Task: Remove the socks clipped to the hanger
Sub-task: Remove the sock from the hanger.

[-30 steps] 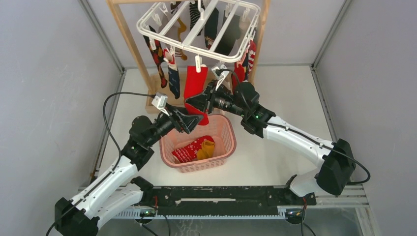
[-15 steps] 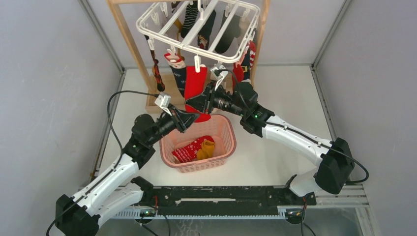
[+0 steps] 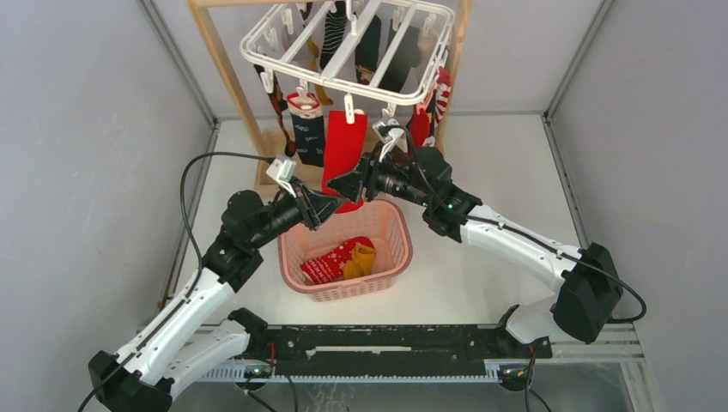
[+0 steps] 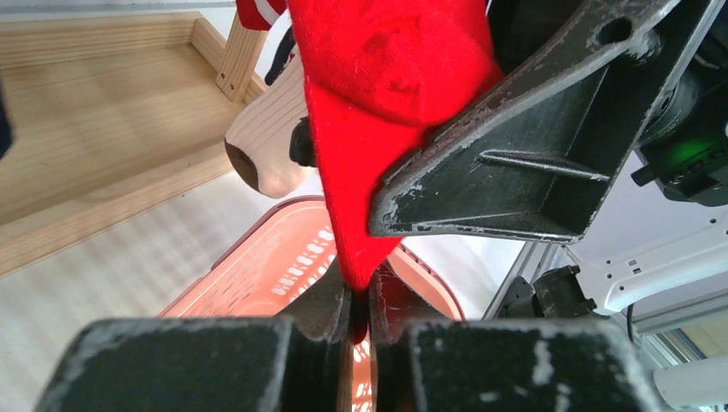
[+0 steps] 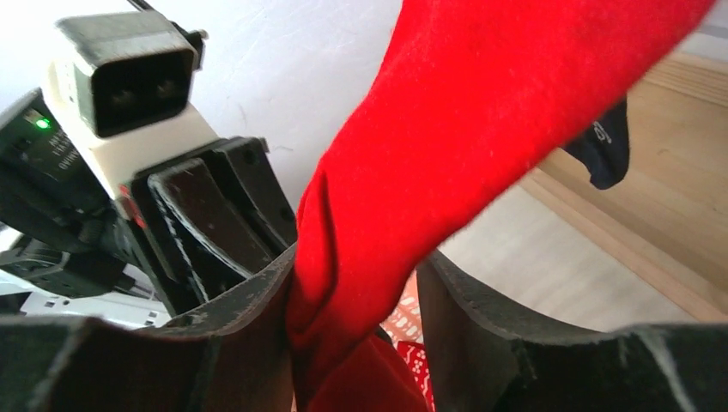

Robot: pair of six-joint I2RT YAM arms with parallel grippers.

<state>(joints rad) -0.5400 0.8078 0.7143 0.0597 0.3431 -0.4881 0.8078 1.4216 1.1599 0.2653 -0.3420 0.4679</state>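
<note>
Left pincer [image 4: 359, 297] clamped, right pincer [image 5: 352, 287] (jaws apart) just beside

Beneath the hanger [image 3: 350, 43], hanging socks [image 3: 307, 137] and the wooden stand [image 3: 227, 77] crowd your left; the pink basket [image 3: 402, 253] sits below; bare counter [image 3: 506, 163] opens rightward.

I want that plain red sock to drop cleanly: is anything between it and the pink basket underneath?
Nothing visible does. The plain red fabric sock hangs over the open pink plastic basket; only the left gripper, shut on its toe, and the right gripper, open around it, are there.
</note>
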